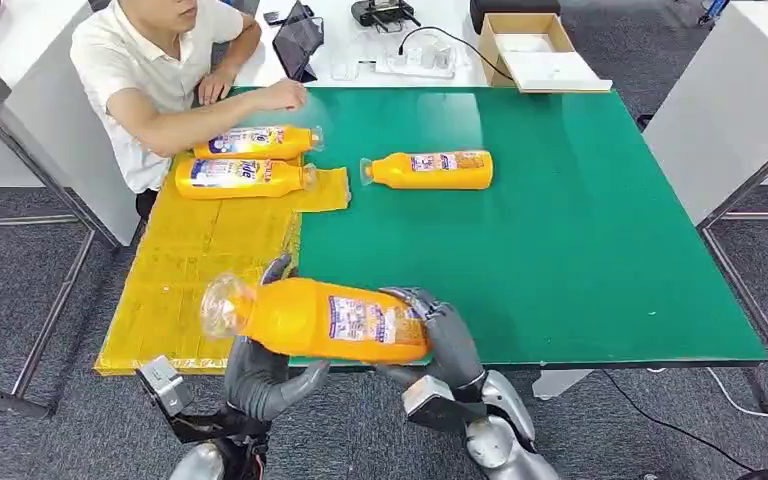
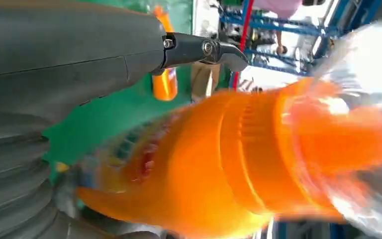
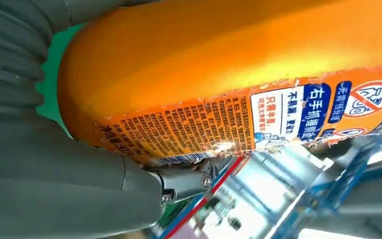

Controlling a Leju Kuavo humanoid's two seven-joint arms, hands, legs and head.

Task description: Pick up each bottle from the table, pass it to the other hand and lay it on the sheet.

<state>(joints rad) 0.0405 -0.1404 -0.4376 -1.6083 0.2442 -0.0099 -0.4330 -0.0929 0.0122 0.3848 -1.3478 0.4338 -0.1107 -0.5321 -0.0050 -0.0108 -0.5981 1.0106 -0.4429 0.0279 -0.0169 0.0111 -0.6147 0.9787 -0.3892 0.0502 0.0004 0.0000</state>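
A green surface (image 1: 580, 220) filled the middle of the head view, with a yellow sheet (image 1: 185, 270) spread over its left part and grey carpet around it. At the lower centre of the frame, an orange bottle (image 1: 330, 320) was held level above the near edge of the surface, its clear cap pointing left over the sheet's edge. The left hand (image 1: 260, 375) was open around it near the neck, fingers spread and not yet gripping it, while the right hand (image 1: 440, 335) wrapped the base end, fingers closed over the label. The left wrist view showed the bottle (image 2: 258, 164) close and blurred beside the grey thumb; the right wrist view showed its label (image 3: 258, 114) pressed against the hand. In the upper left, two bottles (image 1: 245, 160) lay side by side on the sheet, caps to the right. A third bottle (image 1: 430, 170) lay on the bare green just right of them, cap to the left. A person (image 1: 160, 70) sat at the upper left corner, one hand resting on the surface's far edge. A cardboard box (image 1: 535, 50) stood beyond the far edge.
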